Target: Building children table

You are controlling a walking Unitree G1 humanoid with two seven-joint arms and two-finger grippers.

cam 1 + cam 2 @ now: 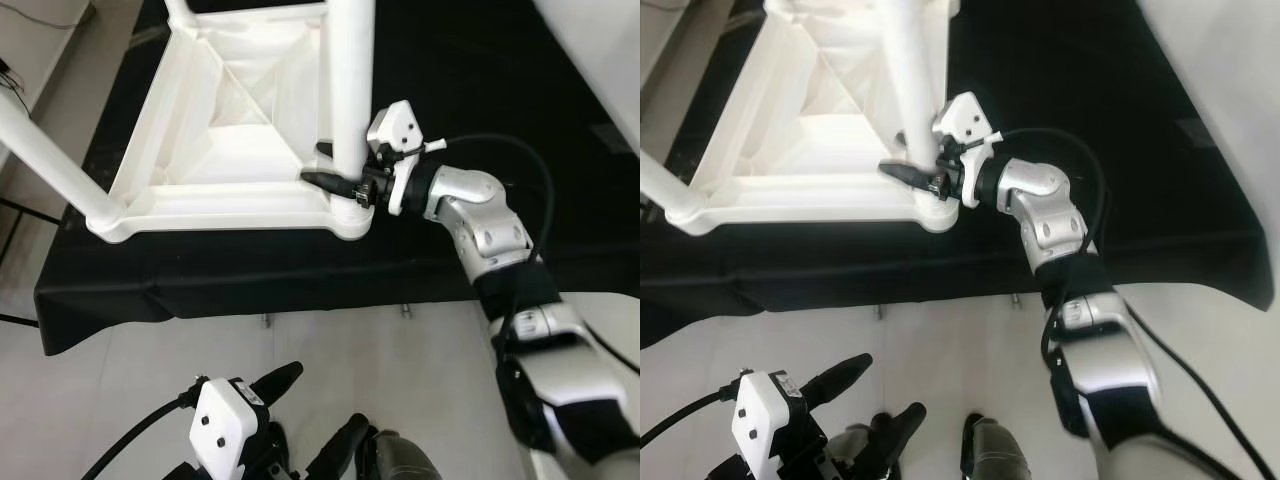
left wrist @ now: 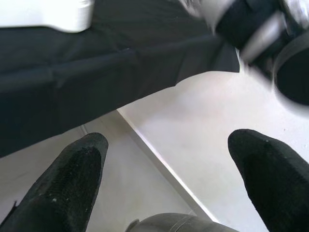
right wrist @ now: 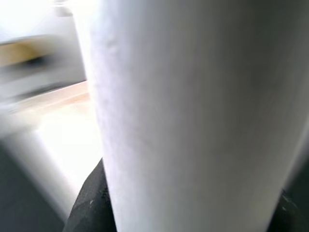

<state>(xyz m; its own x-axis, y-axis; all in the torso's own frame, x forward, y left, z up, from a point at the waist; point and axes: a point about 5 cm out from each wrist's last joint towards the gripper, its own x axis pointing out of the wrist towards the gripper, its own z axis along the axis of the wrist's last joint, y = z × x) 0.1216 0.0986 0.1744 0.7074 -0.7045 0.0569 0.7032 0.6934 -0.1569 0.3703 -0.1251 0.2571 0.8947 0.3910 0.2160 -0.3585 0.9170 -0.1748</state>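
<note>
From the left eye, a white moulded-plastic children's table [image 1: 235, 150] lies upside down on a low surface draped in black cloth [image 1: 480, 90], its ribbed underside facing up. A round white plastic leg [image 1: 350, 80] stands upright in the corner socket nearest the robot's right, and another white leg [image 1: 45, 150] juts out at a slant from the corner on the robot's left. The right tool [image 1: 335, 165] sits at the base of the upright leg, one black finger [image 1: 322, 179] on the near side and one behind, holding the leg between them just above the socket. The silver right arm [image 1: 480, 225] reaches in from the right, with a black cable looping over it. Low in the view, the left tool [image 1: 310, 415] hangs over the pale floor [image 1: 400, 350], away from the surface.

The right eye shows the same grasp, the right tool [image 1: 915, 160] clasping the leg [image 1: 905, 70] at the table's corner.

In the left wrist view, the two black fingers [image 2: 63, 188] of the left tool [image 2: 169, 183] stand wide apart and hold nothing, above the floor and facing the black cloth's edge [image 2: 96, 72].

In the right wrist view, the white leg [image 3: 193, 116] is very close, with the dark fingers [image 3: 89, 203] on either side.
</note>
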